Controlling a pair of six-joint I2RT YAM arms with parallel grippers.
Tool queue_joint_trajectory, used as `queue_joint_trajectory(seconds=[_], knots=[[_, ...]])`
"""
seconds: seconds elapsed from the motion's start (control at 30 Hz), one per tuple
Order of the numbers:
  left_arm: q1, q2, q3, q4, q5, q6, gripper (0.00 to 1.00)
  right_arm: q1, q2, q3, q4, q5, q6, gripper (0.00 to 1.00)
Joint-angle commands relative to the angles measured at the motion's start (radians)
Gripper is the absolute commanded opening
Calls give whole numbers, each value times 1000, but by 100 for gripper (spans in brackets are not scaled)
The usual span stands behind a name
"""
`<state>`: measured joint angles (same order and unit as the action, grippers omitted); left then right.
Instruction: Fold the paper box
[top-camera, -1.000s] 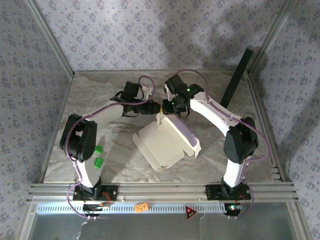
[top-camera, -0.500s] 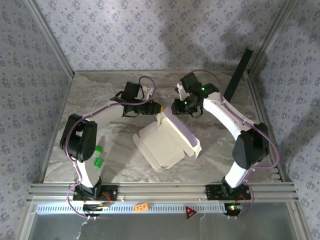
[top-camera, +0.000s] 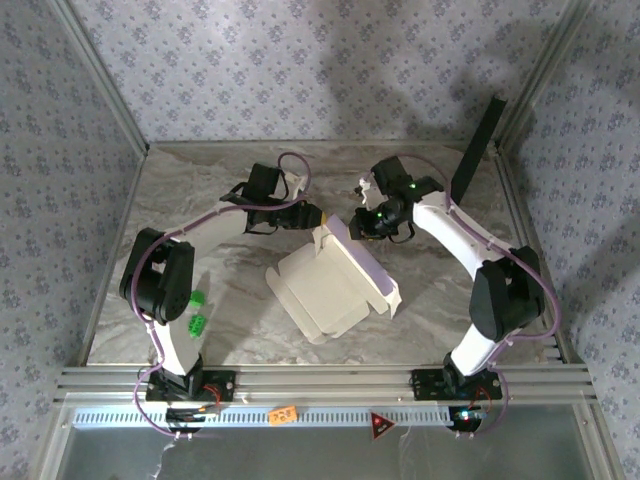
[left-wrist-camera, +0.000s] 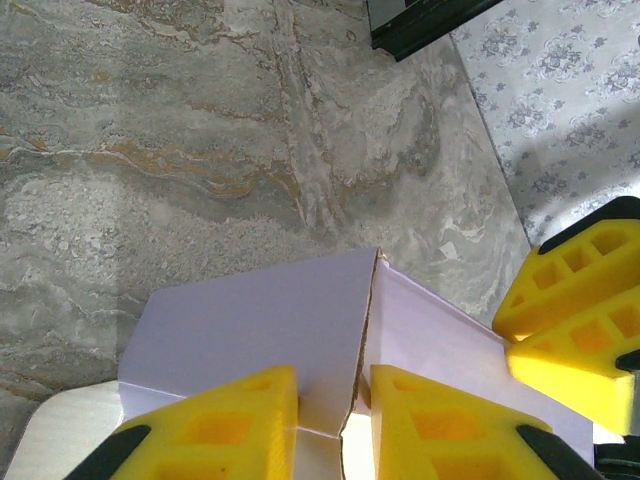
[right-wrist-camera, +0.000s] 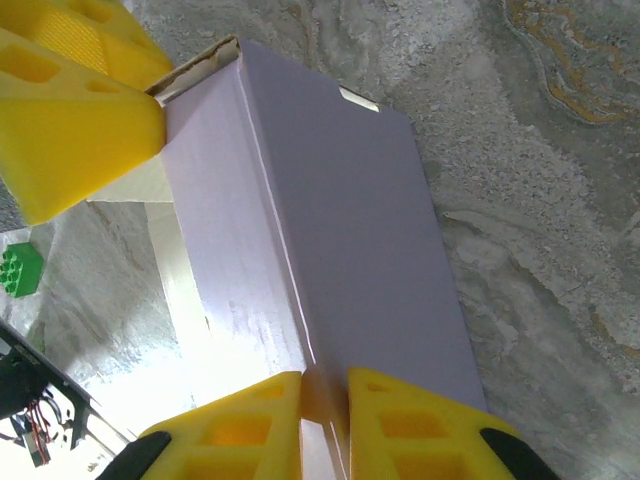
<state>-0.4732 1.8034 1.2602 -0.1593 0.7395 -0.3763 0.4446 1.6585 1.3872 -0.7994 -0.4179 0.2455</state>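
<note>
Located mid-bench (top-camera: 250, 190): paper box (top-camera: 335, 285), half folded, lavender wall raised. Clamped on that wall: left gripper (left-wrist-camera: 335, 400) at the corner, right gripper (right-wrist-camera: 325, 390) along the fold. Risk of torn corner from uneven pulling, or thin card slipping free

No word or number can be read anywhere. An orange tag (top-camera: 284, 412) sits on the slotted strip (top-camera: 330, 416) along the near edge of the frame. It carries dark marks that are too small to make out. Further right on the same strip is a red triangle sign (top-camera: 381, 424) with a dark border, and the symbol on it is too small to tell.
</note>
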Motion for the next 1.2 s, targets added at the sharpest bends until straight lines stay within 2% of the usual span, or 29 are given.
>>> queue_joint_trajectory(seconds=[0.0,0.13,0.3,0.5,0.63,0.8,0.9,1.17], knots=[[-7,-10,-2,-79,-26,42,32,-6,-10,-27,2,-13,-12,17],[17,-68,-14,-63,-26,81,40,-8,-10,-33,7,-15,-12,17],[73,-127,-31,-41,-5,135,42,-11,-6,-32,11,-15,-11,17],[118,-128,-54,-25,16,219,44,-15,-1,-30,10,-19,-14,17],[118,-93,-95,22,30,320,44,-16,5,-27,8,-21,-14,17],[106,-62,-199,223,89,391,46,-16,10,-26,5,-24,-16,17],[83,-22,-192,212,78,458,47,-15,12,-28,5,-26,-15,17],[46,74,-182,302,111,472,46,-13,17,-23,2,-34,-15,17]])
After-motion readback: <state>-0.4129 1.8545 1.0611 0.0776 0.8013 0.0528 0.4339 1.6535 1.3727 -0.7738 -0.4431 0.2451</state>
